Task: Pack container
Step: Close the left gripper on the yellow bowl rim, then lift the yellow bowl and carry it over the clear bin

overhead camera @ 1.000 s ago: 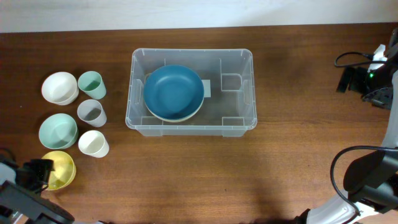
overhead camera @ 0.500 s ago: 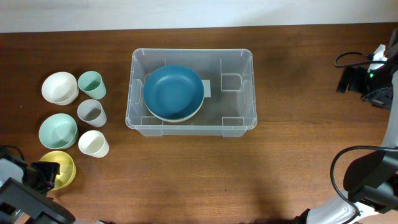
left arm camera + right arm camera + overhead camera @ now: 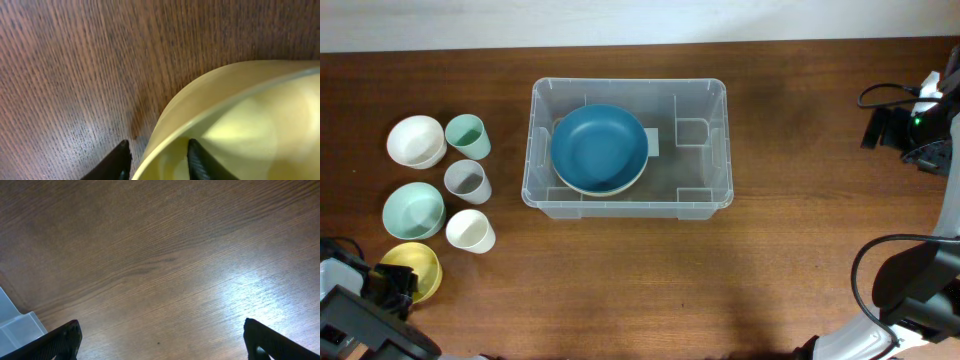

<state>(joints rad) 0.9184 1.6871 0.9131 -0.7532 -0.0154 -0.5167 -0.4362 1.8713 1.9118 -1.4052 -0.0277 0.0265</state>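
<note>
The clear container (image 3: 718, 110) stands in the middle of the table, and a blue bowl (image 3: 599, 148) rests in its left half, stacked on a pale bowl. At the front left, my left gripper (image 3: 392, 283) straddles the near rim of a yellow bowl (image 3: 418, 268). In the left wrist view one black finger (image 3: 120, 160) is outside the yellow bowl (image 3: 235, 100) wall and the other is inside, both still clear of it. My right gripper (image 3: 160, 330) hangs wide open over bare wood, with a corner of the container (image 3: 15, 327) at its left.
Left of the container stand a white bowl (image 3: 416, 140), a green cup (image 3: 467, 135), a grey cup (image 3: 467, 181), a mint bowl (image 3: 414, 210) and a white cup (image 3: 470, 230). Black gear and cables (image 3: 910, 125) sit at the right edge.
My left gripper has slid onto the yellow bowl's rim and its jaws have closed in on the wall. The right arm has not moved.
</note>
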